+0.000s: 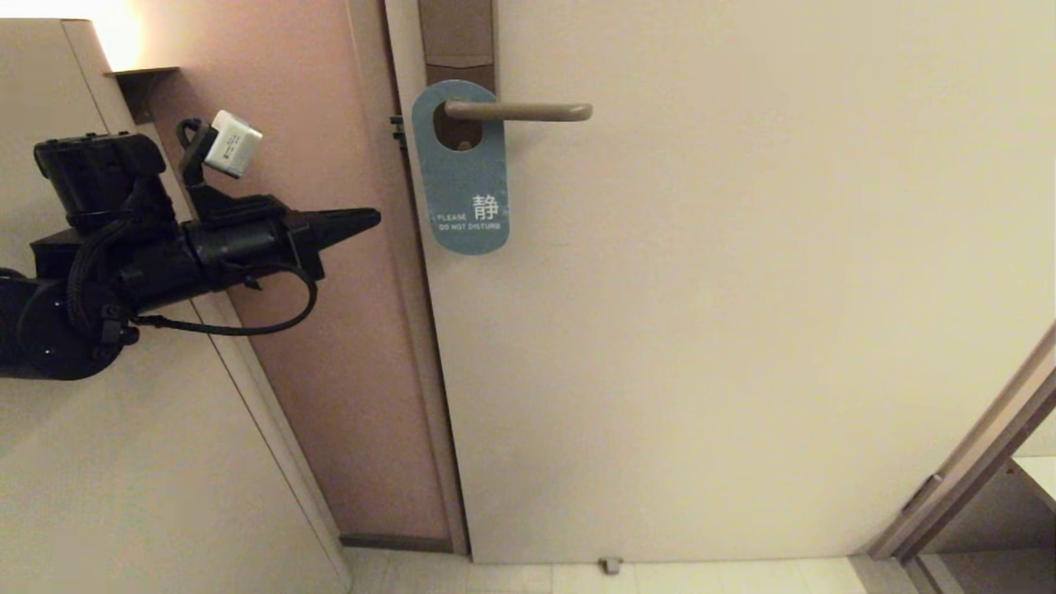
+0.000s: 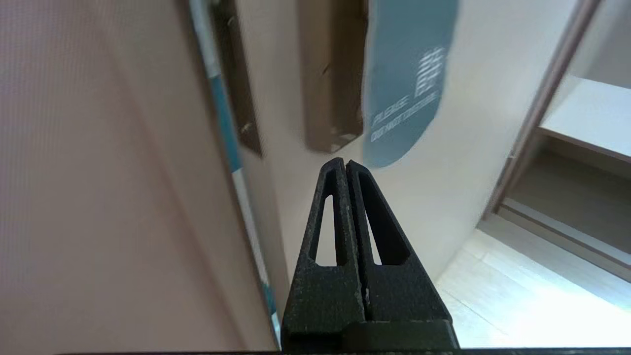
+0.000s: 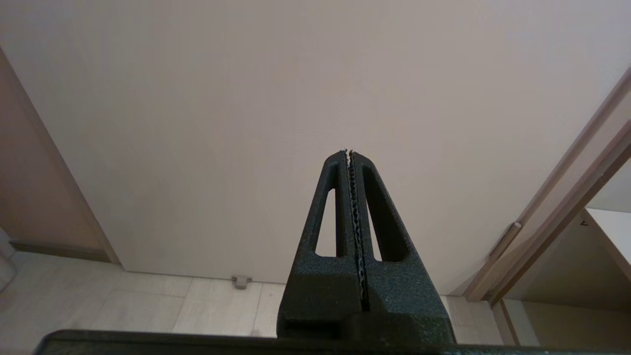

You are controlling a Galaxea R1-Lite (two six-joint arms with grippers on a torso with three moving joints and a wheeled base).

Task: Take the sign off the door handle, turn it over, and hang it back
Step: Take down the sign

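Teal sign (image 1: 464,177) hung lengthwise-down from the door handle (image 1: 520,110), just beyond our nearer left gripper (image 1: 371,219), fingers closed, empty.

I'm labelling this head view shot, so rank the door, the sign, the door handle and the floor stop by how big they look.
Largest to smallest, as they look:
1. door
2. sign
3. door handle, slimmer than the sign, though about as long as the sign is tall
4. floor stop
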